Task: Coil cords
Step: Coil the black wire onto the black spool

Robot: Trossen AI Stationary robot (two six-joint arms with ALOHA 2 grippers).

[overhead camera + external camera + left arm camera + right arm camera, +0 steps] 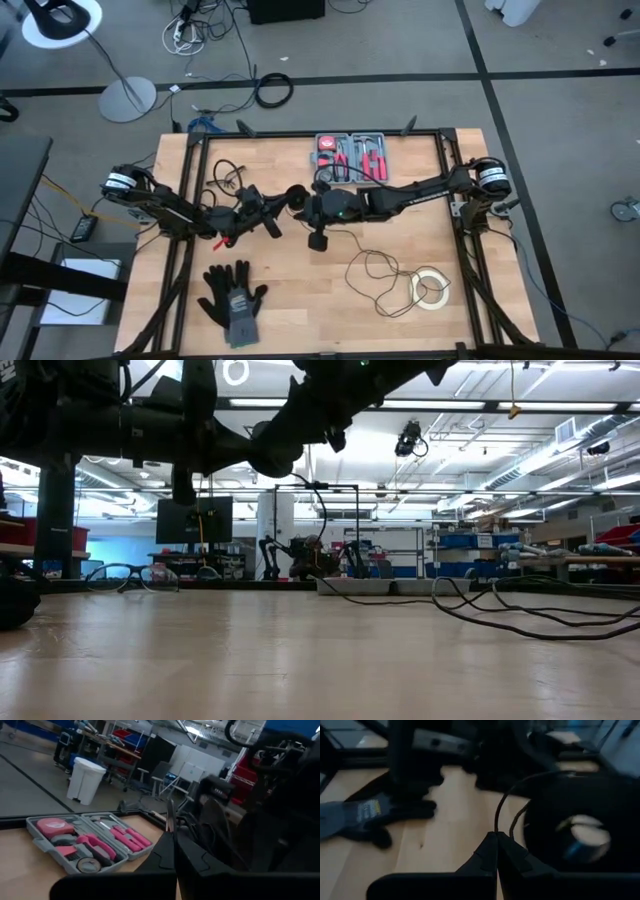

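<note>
The cord is a very thin black wire. It lies in loose loops on the wooden table's near right part and runs up to my right gripper. In the low view the wire drops from my right gripper to the table and trails to the right. My left gripper and my right gripper meet tip to tip above the table's middle. Only the right is shut on the wire; the left holds a black tape roll. In the right wrist view a round black disc with a bright centre shows close by, but I cannot tell whether it is the black tape roll. My left gripper pinches the black tape roll between its two fingertips. The roll stands out edge-on from the shut tips and is clear of the table there. My right gripper pinches the wire between its two fingertips. The fingers slant down from the table's right. The wire arcs up and away from the tips in a slack curve, lifted clear of the table.
A grey case of pink tools stands open at the table's far edge. A white tape roll lies at the near right, beside the wire's loops. A pair of dark gloves lies at the near left. Another black cable lies at the far left.
</note>
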